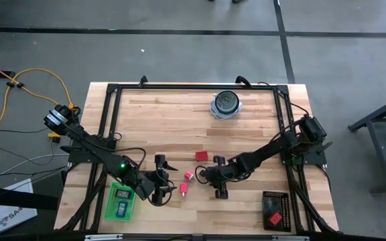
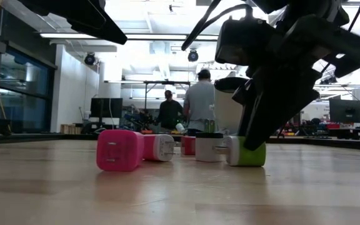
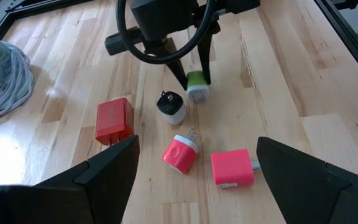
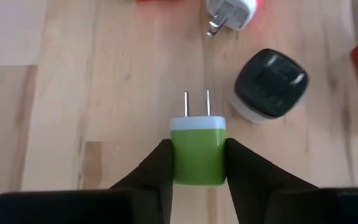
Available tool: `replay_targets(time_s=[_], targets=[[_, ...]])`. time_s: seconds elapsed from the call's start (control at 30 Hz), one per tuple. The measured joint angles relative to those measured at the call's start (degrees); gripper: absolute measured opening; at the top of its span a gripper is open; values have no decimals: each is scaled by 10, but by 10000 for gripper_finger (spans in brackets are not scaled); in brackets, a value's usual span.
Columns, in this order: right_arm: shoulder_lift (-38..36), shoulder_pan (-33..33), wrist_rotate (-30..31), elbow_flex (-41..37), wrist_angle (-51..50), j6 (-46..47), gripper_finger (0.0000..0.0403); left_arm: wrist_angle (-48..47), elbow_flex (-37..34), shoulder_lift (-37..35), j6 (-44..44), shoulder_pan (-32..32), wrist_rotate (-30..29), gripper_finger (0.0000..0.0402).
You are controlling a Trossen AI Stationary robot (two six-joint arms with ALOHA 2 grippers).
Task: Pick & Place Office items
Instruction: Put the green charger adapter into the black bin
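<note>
At about eight o'clock on the pale wooden table (image 1: 179,114) lies a flat green tray (image 1: 120,203) holding two small rectangular items, one dark with a light face (image 1: 121,194) and one blue (image 1: 120,209); what they are cannot be made out from overhead. Just beside the tray at its three o'clock hangs the left gripper (image 1: 161,179), its two dark fingers (image 3: 98,177) spread wide and holding nothing.

In front of it sit four small plug adapters. The red square block adapter (image 3: 113,119) lies at twelve o'clock of the cluster. A pink round-cornered adapter with a white face and prongs (image 3: 181,152) lies at six o'clock, with a pink square adapter (image 3: 232,168) just beside it. A white adapter with a black top (image 3: 171,106) stands near the middle.

The right gripper (image 4: 199,158) pinches a lime-green adapter with a white cap and two metal prongs (image 4: 197,152), its fingers (image 4: 153,171) pressed against both sides; in the low view the adapter's underside appears to rest on the table.

At five o'clock rests a black tray (image 1: 277,211) carrying a small red piece (image 1: 273,218). At twelve o'clock sits a round blue-white object with a dark top (image 1: 226,104).
</note>
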Motion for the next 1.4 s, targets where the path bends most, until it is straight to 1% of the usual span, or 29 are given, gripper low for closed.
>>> replay_targets(time_s=[0.1, 0.3, 0.5, 0.73, 0.87, 1.17, 1.3, 1.4], targets=[[0, 0, -15, 0, 0, 7, 104, 0, 0, 0, 0, 0, 0, 317], [-21, 0, -15, -3, -30, 21, 110, 0, 0, 0, 0, 0, 0, 317], [-63, 0, -14, -2, -86, 39, 104, 0, 0, 0, 0, 0, 0, 317], [-119, 11, -11, -1, -155, 83, 105, 0, 0, 0, 0, 0, 0, 317], [-156, 26, -6, -1, -192, 122, 105, 0, 0, 0, 0, 0, 0, 317], [-232, 84, 62, -1, -270, 226, 105, 0, 0, 0, 0, 0, 0, 317], [-244, 117, 80, -1, -307, 282, 105, 0, 0, 0, 0, 0, 0, 317], [-245, 146, 80, -1, -327, 329, 105, 0, 0, 0, 0, 0, 0, 317]])
